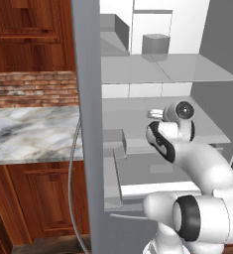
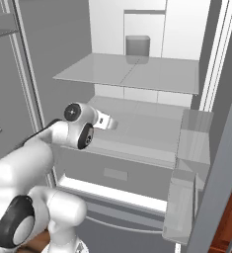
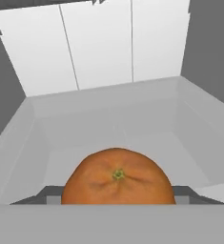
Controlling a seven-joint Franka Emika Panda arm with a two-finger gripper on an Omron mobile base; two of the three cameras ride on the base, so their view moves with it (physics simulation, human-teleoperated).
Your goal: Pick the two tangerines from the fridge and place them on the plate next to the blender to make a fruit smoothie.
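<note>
Hiding tool tips, apparently gripped tangerine (image 3: 118, 177).

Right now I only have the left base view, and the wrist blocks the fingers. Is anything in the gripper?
Observer: Yes. The hand view has a tangerine between the fingers, filling the gap.
Operator: What's ahead of it?
Observer: Bare floor of the middle shelf, running up to the white back wall of the fridge.
Operator: Room to lift?
Observer: Probably. The right base view puts the gripper low over that middle shelf, with an open gap up to the glass shelf above it.
</note>
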